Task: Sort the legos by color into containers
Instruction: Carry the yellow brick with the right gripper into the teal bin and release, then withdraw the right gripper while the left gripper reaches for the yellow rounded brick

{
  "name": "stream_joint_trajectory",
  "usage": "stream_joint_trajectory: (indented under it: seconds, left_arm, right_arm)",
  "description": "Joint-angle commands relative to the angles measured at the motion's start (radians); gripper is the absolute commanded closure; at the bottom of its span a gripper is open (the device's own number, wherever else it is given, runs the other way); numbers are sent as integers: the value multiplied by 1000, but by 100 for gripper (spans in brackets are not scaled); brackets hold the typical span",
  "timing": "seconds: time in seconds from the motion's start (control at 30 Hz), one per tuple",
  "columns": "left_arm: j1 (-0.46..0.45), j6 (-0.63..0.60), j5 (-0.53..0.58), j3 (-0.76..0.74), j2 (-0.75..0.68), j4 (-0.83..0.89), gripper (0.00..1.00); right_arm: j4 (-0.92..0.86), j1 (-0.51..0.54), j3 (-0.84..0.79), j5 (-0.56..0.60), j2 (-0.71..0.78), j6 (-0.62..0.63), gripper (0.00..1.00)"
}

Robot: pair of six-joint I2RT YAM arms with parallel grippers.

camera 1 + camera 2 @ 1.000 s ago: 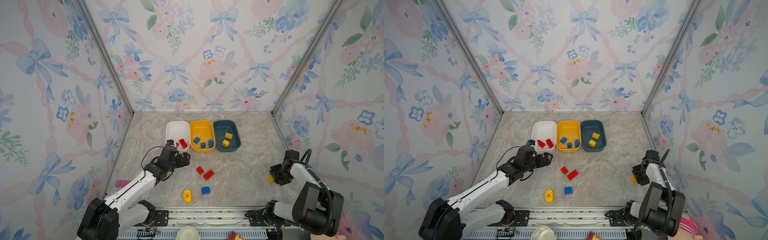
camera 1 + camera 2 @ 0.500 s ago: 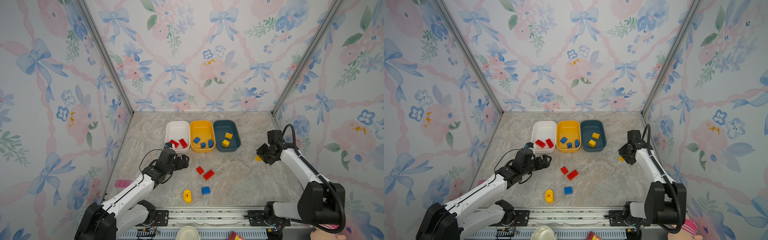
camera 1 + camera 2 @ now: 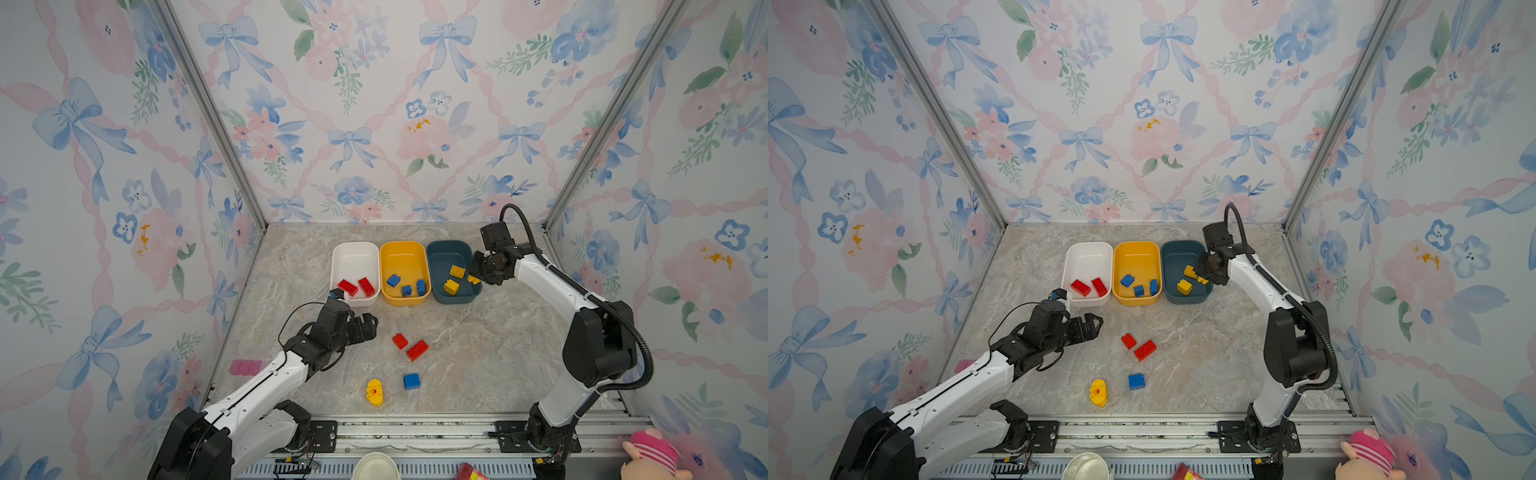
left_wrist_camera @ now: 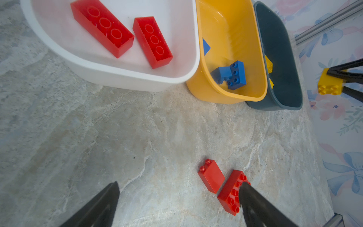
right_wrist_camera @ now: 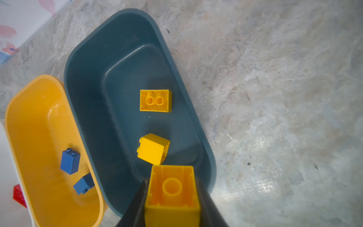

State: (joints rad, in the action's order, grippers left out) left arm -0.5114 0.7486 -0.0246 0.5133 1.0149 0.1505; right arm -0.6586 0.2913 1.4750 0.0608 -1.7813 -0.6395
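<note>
The right gripper (image 3: 478, 277) pinches a yellow brick (image 5: 172, 198) just over the outer rim of the teal tub (image 3: 441, 252), where two more yellow bricks (image 3: 451, 286) lie; the yellow tub (image 3: 402, 253) with blue bricks (image 3: 393, 280) and the white tub (image 3: 355, 257) with two red bricks (image 3: 347, 287) stand beside it, rims touching; the left gripper (image 3: 369, 326), jaws wide apart, hovers over marble floor (image 3: 490, 353) beside two loose red legos (image 3: 417, 350); a blue brick (image 3: 411, 381) and a rounded yellow piece (image 3: 374, 392) lie near the front rail (image 3: 415, 428); broad bare floor stretches right of them.
</note>
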Motion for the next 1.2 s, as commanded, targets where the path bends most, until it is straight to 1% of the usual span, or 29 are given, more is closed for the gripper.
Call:
stream_joint_trajectory:
  seconds: [0.0, 0.17, 0.27, 0.43, 0.63, 0.7, 0.77, 0.87, 1.03, 1.17]
  left_arm:
    - [-6, 14, -11, -12, -19, -4, 3]
    - [-6, 24, -12, -22, -29, -3, 3]
    - [-6, 28, -12, -27, -37, -4, 3]
    - [-7, 41, -16, -40, -50, -3, 3]
    - [-19, 49, -11, -47, -47, -1, 3]
    - [-25, 50, -7, -46, -43, -1, 3]
    - [-33, 54, -1, -47, -43, 1, 3]
    - [-48, 63, 7, -49, -43, 3, 2]
    - [-81, 78, 34, -44, -47, 29, 2]
    - [-114, 98, 69, -26, -44, 87, 2]
  right_arm:
    - [-41, 27, 95, 34, -81, 136, 72]
    - [-77, 46, 206, 79, -197, 240, 72]
    - [-108, 50, 251, 103, -246, 278, 72]
    - [-147, 52, 266, 130, -277, 299, 71]
    - [-189, 59, 252, 144, -277, 310, 69]
    - [-194, 60, 242, 150, -272, 313, 64]
    - [-191, 62, 233, 154, -262, 313, 56]
    - [-184, 65, 220, 157, -241, 314, 48]
    - [-182, 73, 205, 159, -208, 313, 42]
    - [-182, 80, 177, 150, -162, 310, 38]
